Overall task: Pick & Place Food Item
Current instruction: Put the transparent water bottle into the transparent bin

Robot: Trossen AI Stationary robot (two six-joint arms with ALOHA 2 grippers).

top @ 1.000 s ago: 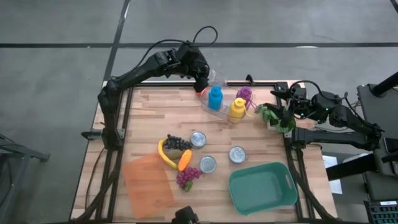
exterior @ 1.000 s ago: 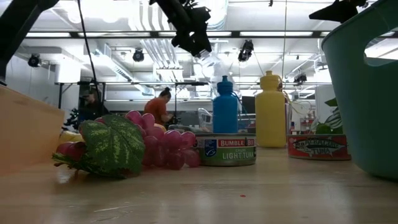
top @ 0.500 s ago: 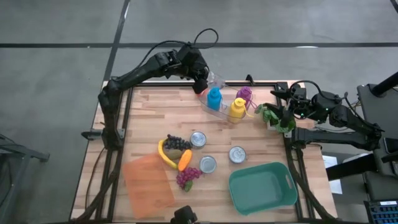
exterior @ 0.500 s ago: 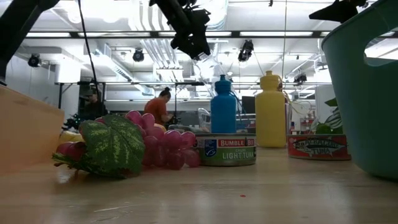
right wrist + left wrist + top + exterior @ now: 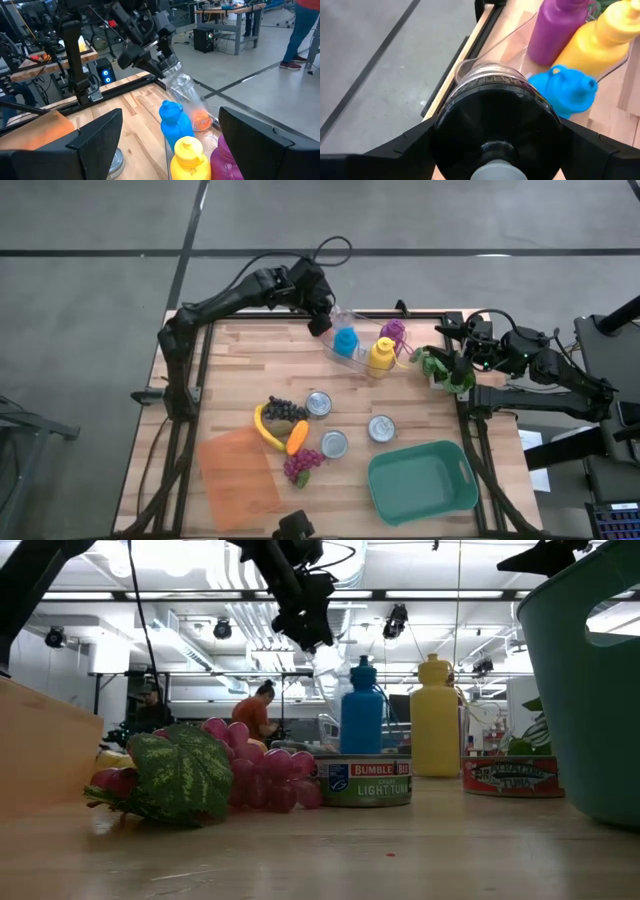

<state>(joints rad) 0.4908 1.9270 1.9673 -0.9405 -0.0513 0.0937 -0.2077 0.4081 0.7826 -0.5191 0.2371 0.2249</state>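
Note:
A clear bottle (image 5: 181, 89) with a dark round end and an orange-red lower end hangs tilted over the table's far edge. My left gripper (image 5: 321, 318) is shut on it. Its lower end (image 5: 201, 120) points into the far-left end of a clear tray (image 5: 506, 37). In the tray stand a blue bottle (image 5: 346, 338), a yellow bottle (image 5: 381, 355) and a purple bottle (image 5: 393, 331). My right gripper (image 5: 167, 150) waits open at the table's right edge, beside a green leafy item (image 5: 443, 370), with nothing between its fingers. My left gripper pinches the bottle at its dark round end (image 5: 495, 125), one finger (image 5: 402, 150) on either side. The fingers slant down from the table's far left side, along the bottle. The bottle points down and away from them; whether its lower end touches the tray I cannot tell.
Three cans (image 5: 318, 403), (image 5: 334, 443), (image 5: 381, 427) stand mid-table. A banana, dark grapes, a carrot (image 5: 297, 436) and purple grapes (image 5: 300, 465) lie left of them. An orange board (image 5: 238, 472) lies near left, and a teal bin (image 5: 422, 480) stands near right.
My left gripper has sunk a little and tipped further down, carrying the clear bottle lower toward the tray's far-left end. Its hold has not changed.

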